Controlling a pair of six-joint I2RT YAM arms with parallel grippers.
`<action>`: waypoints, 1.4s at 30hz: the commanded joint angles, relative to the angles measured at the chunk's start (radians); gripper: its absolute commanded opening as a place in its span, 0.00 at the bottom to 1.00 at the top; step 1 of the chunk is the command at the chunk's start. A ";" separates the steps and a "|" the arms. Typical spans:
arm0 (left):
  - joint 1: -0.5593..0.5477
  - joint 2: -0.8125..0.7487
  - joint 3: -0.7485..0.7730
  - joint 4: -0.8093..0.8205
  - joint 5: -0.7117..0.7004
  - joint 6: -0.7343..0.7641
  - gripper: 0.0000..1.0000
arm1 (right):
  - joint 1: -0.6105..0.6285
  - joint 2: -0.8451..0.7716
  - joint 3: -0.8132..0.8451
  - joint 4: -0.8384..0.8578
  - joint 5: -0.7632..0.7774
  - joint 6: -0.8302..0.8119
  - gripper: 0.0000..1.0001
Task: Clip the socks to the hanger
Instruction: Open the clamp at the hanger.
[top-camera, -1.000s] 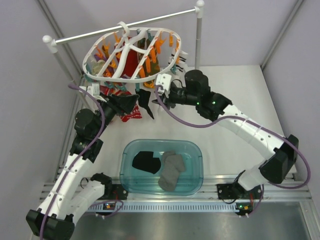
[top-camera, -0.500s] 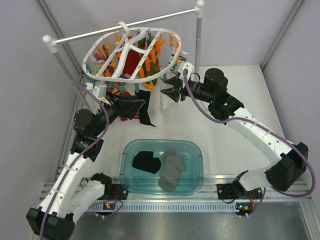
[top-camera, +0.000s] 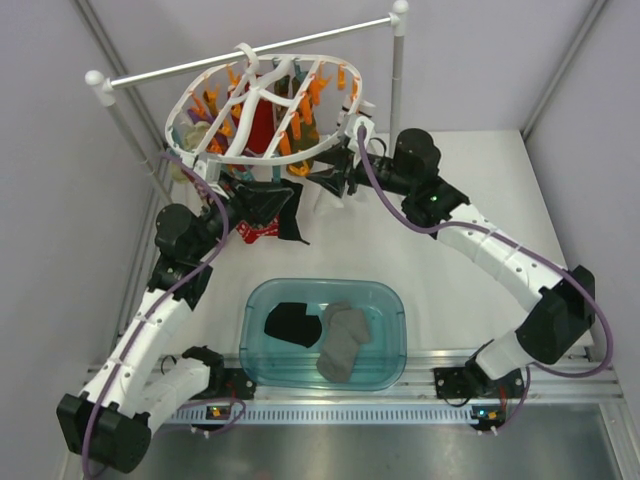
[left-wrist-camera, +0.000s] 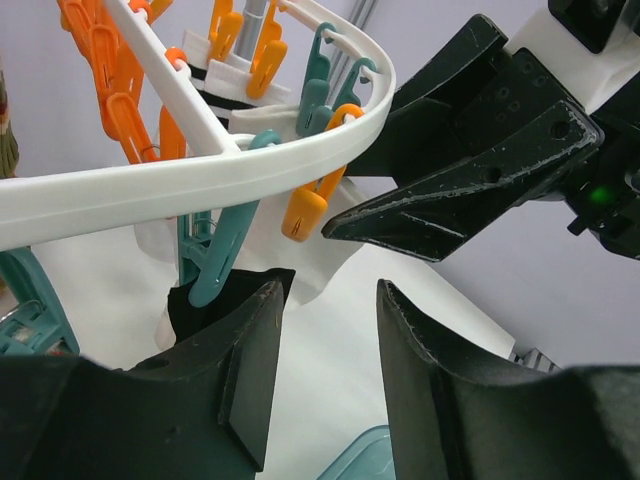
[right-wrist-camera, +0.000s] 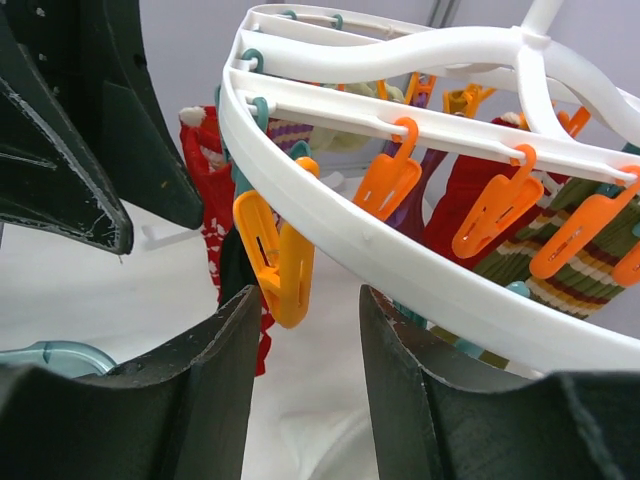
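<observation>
The white oval hanger (top-camera: 262, 152) hangs from the rail, with orange and teal clips along its rim. One black sock (top-camera: 290, 226) hangs from a teal clip (left-wrist-camera: 212, 266) at the near rim; it also shows in the left wrist view (left-wrist-camera: 205, 305). The other black sock (top-camera: 291, 322) lies in the teal tub. My left gripper (top-camera: 288, 203) is open and empty just below the rim (left-wrist-camera: 200, 176), right of that clip. My right gripper (top-camera: 316, 180) is open and empty, its jaws just under an orange clip (right-wrist-camera: 281, 256). The two grippers face each other closely.
The thin white rail (top-camera: 250, 48) on posts carries the hanger. A teal tub (top-camera: 390, 300) near the front also holds a grey sock (top-camera: 342, 342). A red patterned sock (right-wrist-camera: 212, 200), striped socks (right-wrist-camera: 560, 262) and a white cloth (top-camera: 326, 205) hang from other clips.
The right wrist swung out to the right, then came back toward the near rim under the orange clip. The left arm rose closer to the rim. The hanging black sock stayed on its clip.
</observation>
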 joint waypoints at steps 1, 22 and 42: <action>-0.003 0.011 0.049 0.089 -0.013 0.000 0.47 | 0.012 0.010 0.059 0.079 -0.045 0.006 0.44; -0.004 0.047 0.080 0.110 -0.078 -0.131 0.49 | 0.067 0.051 0.093 0.096 -0.019 0.026 0.16; -0.027 0.066 0.112 0.010 -0.240 -0.113 0.50 | 0.116 0.000 0.025 0.068 0.099 -0.003 0.25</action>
